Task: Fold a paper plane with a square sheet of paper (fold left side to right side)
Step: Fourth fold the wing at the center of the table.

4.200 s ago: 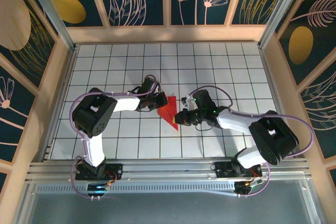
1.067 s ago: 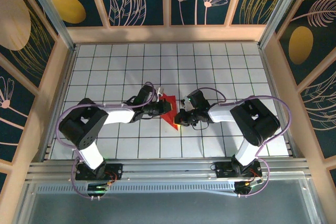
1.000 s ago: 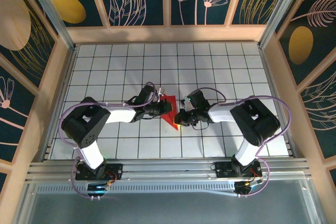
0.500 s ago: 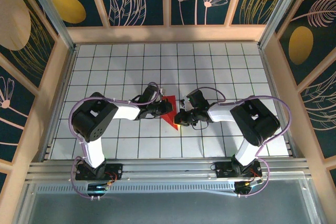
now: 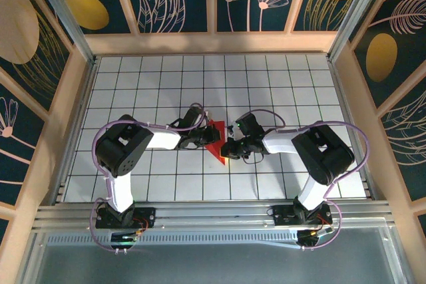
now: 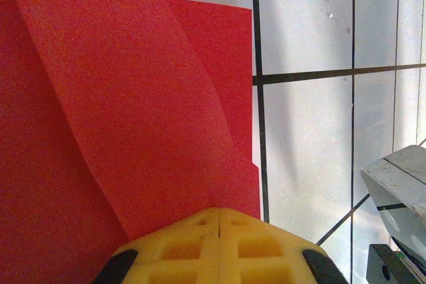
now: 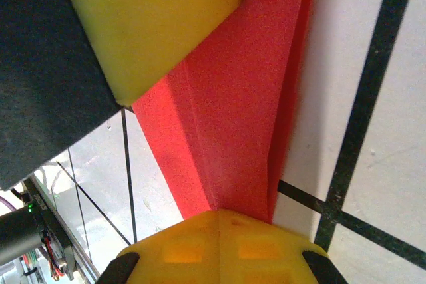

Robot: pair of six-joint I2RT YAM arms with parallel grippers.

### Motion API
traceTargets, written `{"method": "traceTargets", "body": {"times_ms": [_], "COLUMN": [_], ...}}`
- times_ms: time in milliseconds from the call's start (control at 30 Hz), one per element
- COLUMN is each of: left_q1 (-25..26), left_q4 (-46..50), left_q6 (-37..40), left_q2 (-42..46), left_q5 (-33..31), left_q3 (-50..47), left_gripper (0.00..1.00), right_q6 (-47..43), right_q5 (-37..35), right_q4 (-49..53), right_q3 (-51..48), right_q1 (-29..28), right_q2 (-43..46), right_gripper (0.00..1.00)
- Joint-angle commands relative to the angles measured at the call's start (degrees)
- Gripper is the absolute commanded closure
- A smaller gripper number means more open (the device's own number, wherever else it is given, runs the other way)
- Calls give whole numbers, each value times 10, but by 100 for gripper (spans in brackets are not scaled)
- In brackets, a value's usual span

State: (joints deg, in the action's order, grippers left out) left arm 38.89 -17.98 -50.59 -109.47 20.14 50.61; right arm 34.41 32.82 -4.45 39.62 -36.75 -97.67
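Sheet of paper lying folded and creased on grid table near centre, pointed tip facing near edge.
Right gripper sitting at near-right part of paper. Fingers closed flush together, tips touching red fold, nothing pinched between.
Left gripper sitting slightly farther, at left side. Fingers likewise closed tight, tips resting against raised flap.
Both grippers sitting just beside each other over paper.
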Motion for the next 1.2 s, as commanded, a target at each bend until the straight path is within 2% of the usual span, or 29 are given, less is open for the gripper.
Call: {"method": "traceTargets", "body": {"times_ms": [0, 267, 967, 1167], "left_q1": [-24, -69, -152, -167], "left_q4": [30, 29, 106, 107], "left_q6": [24, 53, 138, 149], "left_q2": [-19, -28, -114, -101], "left_q5": [-45, -48, -48, -52], "left_q3": [5, 13, 173, 180], "left_gripper": [98, 98, 96, 97], "right_q6": [-16, -18, -21, -21], "right_q5": [-85, -80, -66, -62], "right_q4": [86, 90, 88, 82], "right_q3": [-20, -18, -17, -16], "right_q1": [0, 0, -1, 1], "right_q2": [-36, -39, -45, -42], "right_gripper": [100, 100, 100, 100]}}
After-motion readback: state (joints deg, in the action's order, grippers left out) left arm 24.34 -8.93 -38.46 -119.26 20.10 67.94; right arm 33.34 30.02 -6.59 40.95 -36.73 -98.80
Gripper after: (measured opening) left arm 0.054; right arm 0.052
